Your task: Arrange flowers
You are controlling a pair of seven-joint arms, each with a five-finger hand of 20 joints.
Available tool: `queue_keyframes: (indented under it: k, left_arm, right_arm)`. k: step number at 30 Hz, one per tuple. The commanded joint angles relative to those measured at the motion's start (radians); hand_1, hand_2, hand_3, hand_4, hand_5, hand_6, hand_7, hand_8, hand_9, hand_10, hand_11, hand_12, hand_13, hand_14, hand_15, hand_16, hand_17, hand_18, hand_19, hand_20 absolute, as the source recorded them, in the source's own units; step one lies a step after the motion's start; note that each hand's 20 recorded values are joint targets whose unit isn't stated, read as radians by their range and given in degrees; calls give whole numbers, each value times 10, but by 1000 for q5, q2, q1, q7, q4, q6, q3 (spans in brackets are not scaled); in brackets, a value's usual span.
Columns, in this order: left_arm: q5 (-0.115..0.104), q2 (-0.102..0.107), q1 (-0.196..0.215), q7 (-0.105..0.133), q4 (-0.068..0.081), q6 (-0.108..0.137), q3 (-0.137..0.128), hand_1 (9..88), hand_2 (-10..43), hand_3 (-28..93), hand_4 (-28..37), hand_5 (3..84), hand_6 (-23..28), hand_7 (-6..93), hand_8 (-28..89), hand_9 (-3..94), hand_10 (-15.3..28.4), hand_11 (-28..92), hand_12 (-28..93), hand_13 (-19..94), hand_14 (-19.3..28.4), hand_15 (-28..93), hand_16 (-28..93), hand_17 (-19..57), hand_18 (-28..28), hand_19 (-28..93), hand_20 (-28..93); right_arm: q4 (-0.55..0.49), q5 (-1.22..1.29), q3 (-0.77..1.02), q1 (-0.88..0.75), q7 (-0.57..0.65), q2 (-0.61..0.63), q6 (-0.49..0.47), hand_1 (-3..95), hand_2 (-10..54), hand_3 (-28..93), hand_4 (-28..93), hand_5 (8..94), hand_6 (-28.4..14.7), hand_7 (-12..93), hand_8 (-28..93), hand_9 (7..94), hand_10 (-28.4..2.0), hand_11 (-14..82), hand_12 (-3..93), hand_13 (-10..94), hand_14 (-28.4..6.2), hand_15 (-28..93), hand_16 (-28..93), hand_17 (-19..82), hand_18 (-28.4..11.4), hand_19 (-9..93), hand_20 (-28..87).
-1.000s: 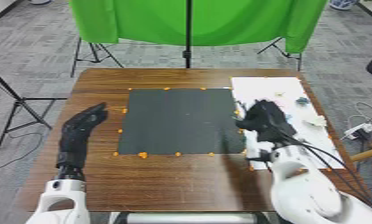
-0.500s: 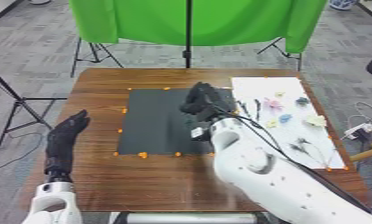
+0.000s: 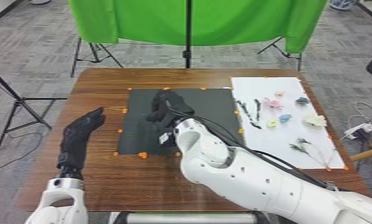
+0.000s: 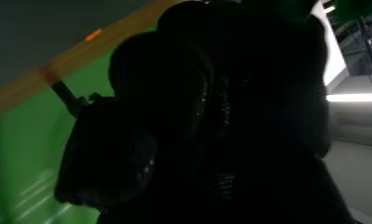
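Note:
In the head view, my right hand (image 3: pixel 171 106) is above the dark mat (image 3: pixel 211 132), left of its middle. In the right wrist view, the stand's thin dark pole behind the table shows beside the curled fingers of the right hand (image 4: pixel 178 95); the rest of it is hidden. My left hand (image 3: pixel 79 131) is open over the wood left of the mat. On the white sheet (image 3: pixel 276 137) lie a pink flower (image 3: pixel 272 103), a blue flower (image 3: pixel 285 118), a yellow flower (image 3: pixel 272 123), a cream flower (image 3: pixel 315 120), a dark blue flower (image 3: pixel 301 101), dark twigs (image 3: pixel 257 110) and a leafy stem (image 3: pixel 300 148).
Orange markers (image 3: pixel 142 155) line the mat's edges. The brown table (image 3: pixel 129 182) extends in front of the mat. My right forearm crosses the table's front right part. A green cloth (image 3: pixel 147 22) hangs on stands behind the table.
My right hand has moved left from over the white sheet to over the dark mat, uncovering the flowers. The left hand lowered slightly.

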Motion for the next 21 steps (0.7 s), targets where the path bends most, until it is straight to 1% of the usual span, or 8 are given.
queue_keyframes:
  k: [1,2,4,7,11,14,17,21]
  left_arm:
    - [8,2,-6,-25,4,-37,0,224,-26,683,-246,481,26,107,-54,436,125,143,152,313,158,163,37,19,134,40,186]
    - [10,0,-3,-25,3,-41,-1,224,-27,684,-244,481,26,107,-54,436,125,144,153,313,158,164,38,18,134,41,186]
    - [15,-1,-9,-29,5,-52,0,228,-31,683,-241,478,27,106,-54,433,124,143,153,312,159,165,38,17,135,41,186]
    - [20,-4,-10,-27,4,-58,-1,232,-34,678,-236,476,27,106,-54,432,124,144,155,311,159,165,38,15,136,43,187]
    - [20,-5,0,-27,-2,-53,-8,238,-34,672,-230,474,27,106,-53,431,123,144,155,310,160,168,40,14,137,45,188]
    - [17,-10,14,-35,-8,-45,-14,238,-34,671,-228,474,27,106,-53,431,124,144,156,310,160,172,41,12,139,49,189]
    - [18,-14,19,-35,-9,-46,-14,237,-34,671,-227,475,27,106,-53,433,124,146,156,310,160,174,41,11,139,51,191]
    - [21,-17,9,-35,-4,-61,-9,235,-32,670,-229,475,28,106,-53,432,124,146,156,310,161,176,41,10,140,53,191]
  right_arm:
    - [13,0,17,-30,-10,-5,-65,525,-95,329,10,833,-32,233,44,894,-142,317,221,937,-34,501,253,725,-43,893,310]
    - [14,-1,16,-33,-12,-6,-65,460,-95,489,-117,834,-32,241,-27,892,-144,316,221,937,-35,498,254,725,-42,891,311]
    - [8,-6,25,-38,-13,-2,-77,420,-95,555,-194,832,-37,235,-65,891,-147,309,220,937,-35,490,253,727,-39,884,307]
    - [-33,-28,41,-46,-9,29,-95,389,-95,546,-200,830,-37,230,-65,890,-150,306,219,937,-38,486,253,728,-40,880,305]
    - [-144,-1,79,-66,15,107,-235,295,-93,609,-128,830,-39,224,-65,888,-153,303,223,937,-45,475,264,718,-52,885,313]
    - [-206,20,85,-80,26,149,-347,257,-17,620,-106,830,-41,187,-73,884,-157,304,228,937,-51,477,275,708,-64,902,315]
    - [-219,47,86,-89,30,150,-409,244,41,614,-104,826,-46,156,-73,884,-157,306,232,937,-54,478,282,704,-69,914,310]
    - [-196,66,74,-92,27,126,-423,241,164,600,-121,824,-44,137,-75,893,-156,310,233,937,-56,487,282,704,-73,924,294]
